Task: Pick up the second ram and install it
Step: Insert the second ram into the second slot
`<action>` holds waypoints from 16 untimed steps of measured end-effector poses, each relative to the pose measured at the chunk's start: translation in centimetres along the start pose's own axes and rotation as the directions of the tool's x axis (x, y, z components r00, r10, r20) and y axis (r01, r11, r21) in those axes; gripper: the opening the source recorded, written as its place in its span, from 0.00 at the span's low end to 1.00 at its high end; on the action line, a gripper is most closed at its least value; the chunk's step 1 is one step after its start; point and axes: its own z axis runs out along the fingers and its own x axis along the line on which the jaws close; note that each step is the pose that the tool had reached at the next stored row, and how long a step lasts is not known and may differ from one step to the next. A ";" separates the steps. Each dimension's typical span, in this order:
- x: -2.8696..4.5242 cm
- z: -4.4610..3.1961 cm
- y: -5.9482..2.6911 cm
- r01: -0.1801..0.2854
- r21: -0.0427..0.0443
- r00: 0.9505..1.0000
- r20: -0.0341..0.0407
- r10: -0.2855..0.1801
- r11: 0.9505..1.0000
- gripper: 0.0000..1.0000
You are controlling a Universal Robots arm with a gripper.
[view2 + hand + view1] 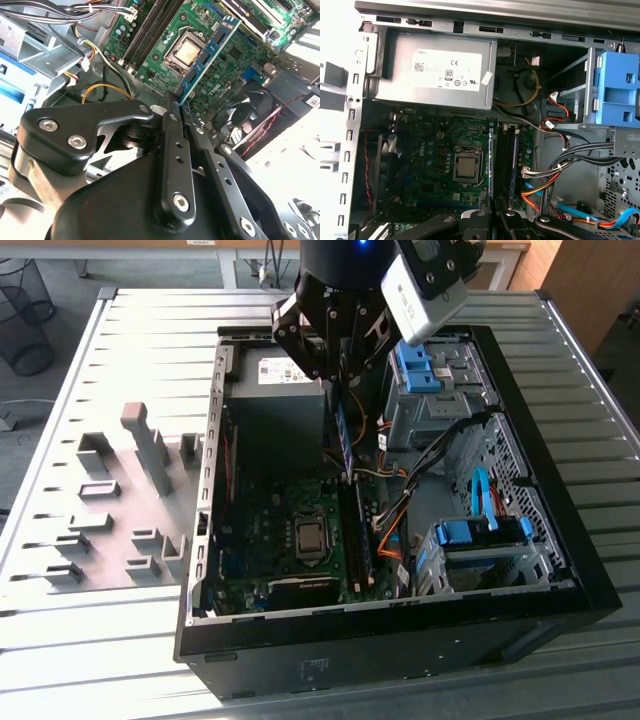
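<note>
I'm seeing the pincer (338,375) clamping the second ram (342,432) by its upper end, the stick hanging edge-down inside the open computer case (400,625) on the counter (140,340). In the second wrist view the second ram (207,55) is hovering over the motherboard (240,65), beside the processor socket (184,51).

From my console: the open computer case (560,570) lies on the slatted table (150,320), holder blocks (140,490) at the exterior view's left. Above the motherboard (290,530), my gripper (335,375) holds the second ram (343,435) upright; the power supply (275,370) sits beyond, drive bays (480,550) right.
</note>
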 end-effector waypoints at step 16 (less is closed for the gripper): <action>-0.10 0.32 -0.02 -0.001 0.000 1.000 -0.007 0.001 1.000 0.14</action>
